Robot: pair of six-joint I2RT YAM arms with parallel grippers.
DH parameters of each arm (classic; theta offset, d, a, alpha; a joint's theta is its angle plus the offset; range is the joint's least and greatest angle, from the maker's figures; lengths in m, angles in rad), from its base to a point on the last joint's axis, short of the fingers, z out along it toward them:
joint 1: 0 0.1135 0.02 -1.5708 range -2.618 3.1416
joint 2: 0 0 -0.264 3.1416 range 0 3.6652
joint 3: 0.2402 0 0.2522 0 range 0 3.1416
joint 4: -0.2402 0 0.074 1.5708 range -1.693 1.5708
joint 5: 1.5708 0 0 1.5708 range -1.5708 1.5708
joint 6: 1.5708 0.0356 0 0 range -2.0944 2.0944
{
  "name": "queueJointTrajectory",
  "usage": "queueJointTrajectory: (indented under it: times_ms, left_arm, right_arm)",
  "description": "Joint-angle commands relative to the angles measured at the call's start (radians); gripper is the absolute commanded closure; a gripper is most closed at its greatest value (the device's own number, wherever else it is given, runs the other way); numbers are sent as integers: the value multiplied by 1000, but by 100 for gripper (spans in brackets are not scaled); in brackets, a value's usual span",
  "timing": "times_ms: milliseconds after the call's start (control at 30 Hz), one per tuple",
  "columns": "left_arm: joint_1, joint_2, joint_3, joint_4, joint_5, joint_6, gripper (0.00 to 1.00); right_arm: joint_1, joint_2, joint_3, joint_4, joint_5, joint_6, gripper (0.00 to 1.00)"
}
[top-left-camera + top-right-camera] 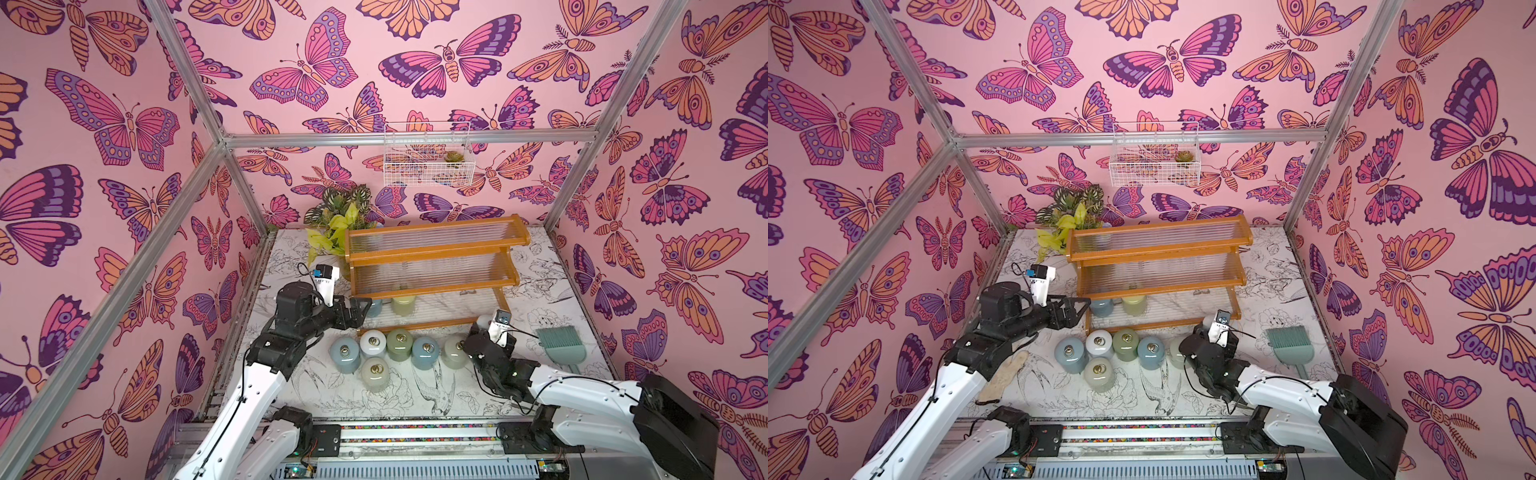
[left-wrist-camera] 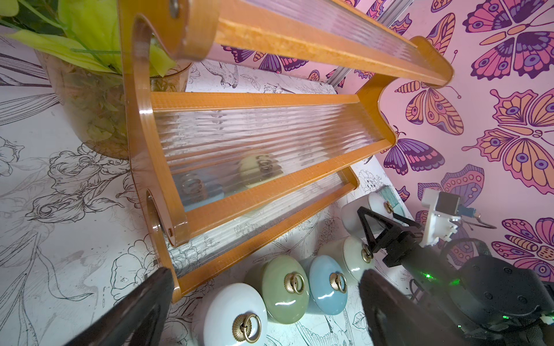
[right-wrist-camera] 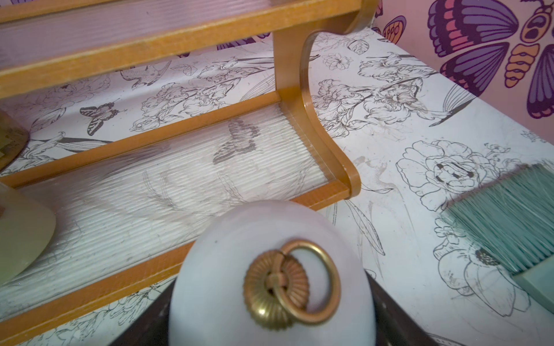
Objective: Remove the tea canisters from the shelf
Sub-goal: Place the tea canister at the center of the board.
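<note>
The shelf (image 1: pixel 432 257) stands at the back of the table. Two tea canisters remain on its lowest tier: a pale blue one (image 1: pixel 375 308) and a cream one (image 1: pixel 403 305). Several more canisters (image 1: pixel 400 344) stand grouped on the table just in front of it. My left gripper (image 1: pixel 360 309) is open at the shelf's left end, beside the pale blue canister, with nothing between its fingers (image 2: pixel 150 299). My right gripper (image 3: pixel 271 287) is shut on a white canister (image 3: pixel 236 239) just off the shelf's front right corner (image 3: pixel 344 179).
A potted plant (image 1: pixel 336 224) stands behind the shelf's left end. A teal hand brush (image 1: pixel 559 338) lies to the right of my right gripper. A white wire basket (image 1: pixel 428 153) hangs on the back wall. A pale glove (image 1: pixel 1005 376) lies under my left arm.
</note>
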Motion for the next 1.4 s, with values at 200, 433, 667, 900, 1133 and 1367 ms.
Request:
queueJointTrajectory:
  times_ms: [200, 433, 667, 900, 1133, 1367]
  left_arm:
    - [-6, 17, 36, 21, 28, 14, 0]
    - [-6, 4, 30, 22, 23, 13, 0]
    - [-5, -2, 25, 21, 23, 11, 0]
    - [-5, -5, 24, 21, 23, 10, 0]
    - [-6, -1, 24, 22, 14, 5, 0]
    - [-5, 12, 24, 21, 5, -3, 0]
  right_arm:
    - [10, -3, -16, -217, 133, 135, 43]
    - [11, 34, -17, -201, 123, 147, 33]
    - [10, 12, 4, -272, 138, 175, 15]
    - [10, -55, 32, -310, 152, 129, 1]
    - [22, -78, 114, -220, 147, -100, 1]
    - [31, 14, 207, 112, -120, -500, 1]
